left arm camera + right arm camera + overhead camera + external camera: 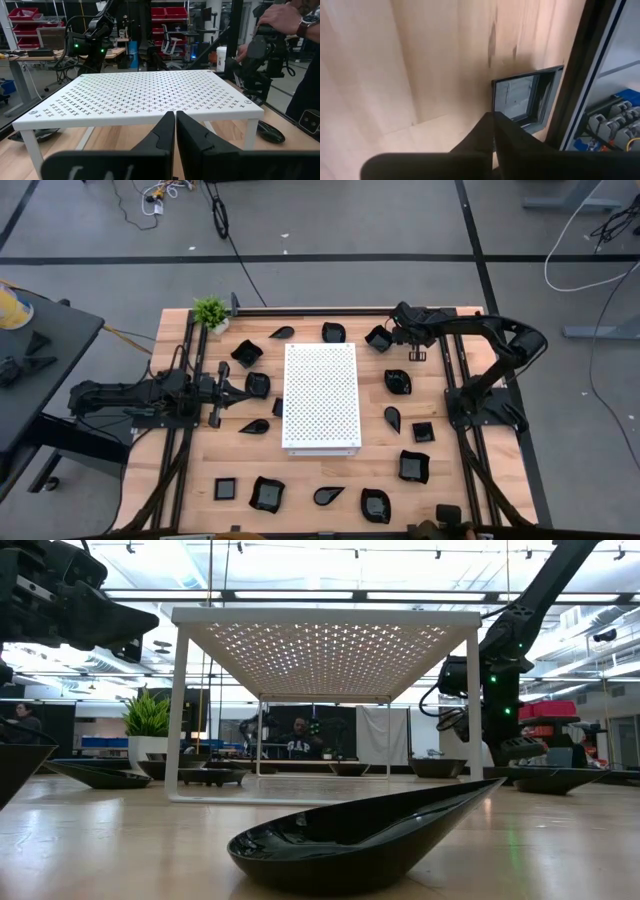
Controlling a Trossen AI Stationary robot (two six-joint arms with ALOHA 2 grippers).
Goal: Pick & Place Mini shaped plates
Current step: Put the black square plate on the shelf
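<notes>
Glossy black square plate point(526, 100) (raised rim).

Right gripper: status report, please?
Right gripper shut, at far right table corner beside a square plate, grip unconfirmed. Left gripper shut, idle, facing white board. Nothing blocking.

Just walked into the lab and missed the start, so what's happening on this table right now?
A two-armed robot is sorting small black dishes scattered on a wooden table around a white perforated board. The right pincer is at the far right of the table, shut right at the rim of a square black dish; whether it actually grips it cannot be told. The left pincer waits shut, holding nothing, beside the board's left edge. No dish is on the board.
</notes>
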